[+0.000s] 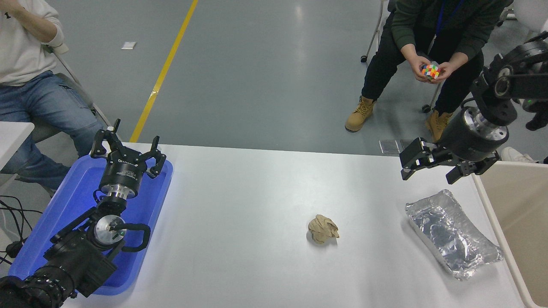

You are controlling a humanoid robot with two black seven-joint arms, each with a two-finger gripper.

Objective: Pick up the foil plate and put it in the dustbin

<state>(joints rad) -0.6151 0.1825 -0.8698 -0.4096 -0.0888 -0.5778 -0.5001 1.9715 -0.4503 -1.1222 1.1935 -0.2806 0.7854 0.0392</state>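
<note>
Right gripper (432, 164), jaws spread and empty, hovers at 12 o'clock of the foil plate (453, 233) (thin, crinkly); closing may crumple the rim or slip off.

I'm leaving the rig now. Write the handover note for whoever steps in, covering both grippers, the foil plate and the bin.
Right gripper: jaws open, empty, hanging above the white table's far right, just beyond the plate and not touching it.
Left gripper: jaws open, empty, parked over the flat blue plastic tray at lower left.
Shiny crinkled silver foil plate: lies flat near the table's right edge, beside the large beige rectangular dustbin.
Small crumpled tan paper ball: mid-table, not part of the job.
Done: nothing yet; plate not grasped.
Left: lower onto the plate, grip it, lift it, drop it in the dustbin.
</note>
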